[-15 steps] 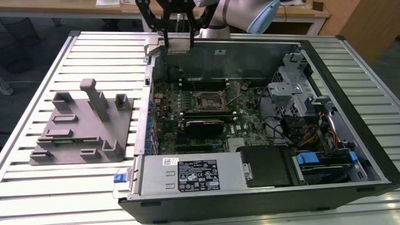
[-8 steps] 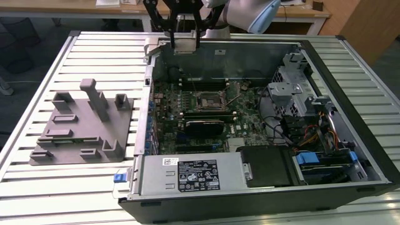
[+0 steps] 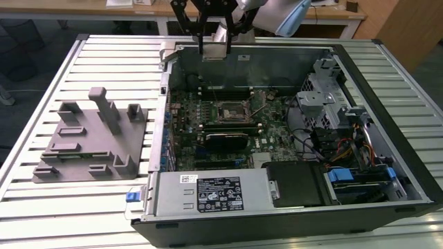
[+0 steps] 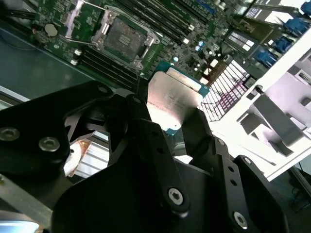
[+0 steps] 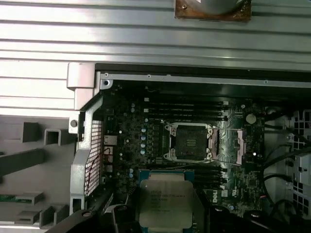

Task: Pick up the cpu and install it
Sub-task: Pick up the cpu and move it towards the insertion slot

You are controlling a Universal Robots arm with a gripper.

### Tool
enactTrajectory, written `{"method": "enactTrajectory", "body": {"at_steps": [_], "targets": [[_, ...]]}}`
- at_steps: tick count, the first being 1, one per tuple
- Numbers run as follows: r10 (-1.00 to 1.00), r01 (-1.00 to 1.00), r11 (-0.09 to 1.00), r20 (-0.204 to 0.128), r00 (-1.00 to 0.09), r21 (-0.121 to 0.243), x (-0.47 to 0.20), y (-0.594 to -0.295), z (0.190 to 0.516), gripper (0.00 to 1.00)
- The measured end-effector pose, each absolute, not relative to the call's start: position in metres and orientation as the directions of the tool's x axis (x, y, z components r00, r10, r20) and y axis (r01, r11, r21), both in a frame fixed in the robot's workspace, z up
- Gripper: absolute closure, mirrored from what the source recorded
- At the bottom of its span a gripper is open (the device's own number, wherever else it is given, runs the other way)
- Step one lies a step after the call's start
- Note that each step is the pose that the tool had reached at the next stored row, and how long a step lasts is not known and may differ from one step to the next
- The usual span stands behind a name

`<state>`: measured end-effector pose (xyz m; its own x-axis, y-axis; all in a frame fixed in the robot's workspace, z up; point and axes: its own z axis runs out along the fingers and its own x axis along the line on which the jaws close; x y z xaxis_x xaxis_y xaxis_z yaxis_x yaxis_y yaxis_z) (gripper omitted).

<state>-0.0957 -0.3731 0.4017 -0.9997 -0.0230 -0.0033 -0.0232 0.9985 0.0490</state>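
My gripper [image 3: 215, 45] hangs above the far wall of the open computer case [image 3: 387, 155], shut on the cpu [image 3: 215, 51], a flat silver-grey square chip. In both wrist views the cpu [image 4: 175, 97] [image 5: 165, 199] sits between the black fingers [image 4: 146, 131], its metal top showing. The motherboard's open socket [image 3: 231, 110] [image 4: 121, 39] [image 5: 188, 141] lies below, nearer the case's middle, with its metal load frame flipped open beside it [image 5: 228, 145]. The cpu is in the air, well apart from the socket.
A grey plastic tray with upright posts [image 3: 90, 140] lies on the slatted table at the exterior view's left. Inside the case are a power supply [image 3: 211, 192], a drive cage [image 3: 325, 98], cables [image 3: 346, 150] and a black block [image 3: 225, 139] beside the socket.
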Motion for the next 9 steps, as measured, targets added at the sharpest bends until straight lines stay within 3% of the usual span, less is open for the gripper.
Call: {"method": "enactTrajectory", "body": {"at_steps": [9], "targets": [[-0.023,-0.023,0.999,-0.003,-1.000,0.049,-0.073,-0.373,0.400,0.47]]}}
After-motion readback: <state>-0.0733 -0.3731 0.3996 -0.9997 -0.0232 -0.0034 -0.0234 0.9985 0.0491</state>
